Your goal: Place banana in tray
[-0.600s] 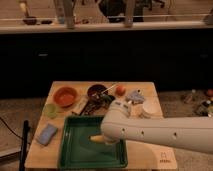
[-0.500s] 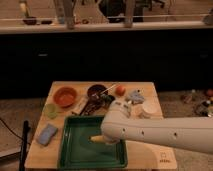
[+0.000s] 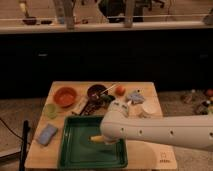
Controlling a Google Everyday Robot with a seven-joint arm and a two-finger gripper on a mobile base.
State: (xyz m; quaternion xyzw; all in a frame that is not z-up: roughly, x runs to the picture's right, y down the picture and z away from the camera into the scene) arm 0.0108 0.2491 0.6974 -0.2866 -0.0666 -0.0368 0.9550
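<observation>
The pincer (image 3: 103,140) sits at the tip of the smooth white, hole-dotted arm, low over the right part of the tray (image 3: 75,150), and the arm's bulk hides it, so I cannot tell whether it is clamped on the banana (image 3: 96,138) or free of it. The banana shows as a small pale-yellow, slightly curved shape poking out at the pincer's nine o'clock, over the tray's flat dark-green floor; whether it rests on that floor or hangs just above is unclear. The risks, as I judge them: a curved, slick-skinned fruit let go from height could roll or skid on what looks like hard, glossy plastic, though the raised rim should stop it; pulling away sideways could drag the fruit along or nudge the light tray across the wooden desk (image 3: 145,154). A soft blue pad (image 3: 47,134) lies at the tray's nine o'clock, a round orange bowl (image 3: 65,96) at eleven, a small orange fruit (image 3: 120,90) at one.
</observation>
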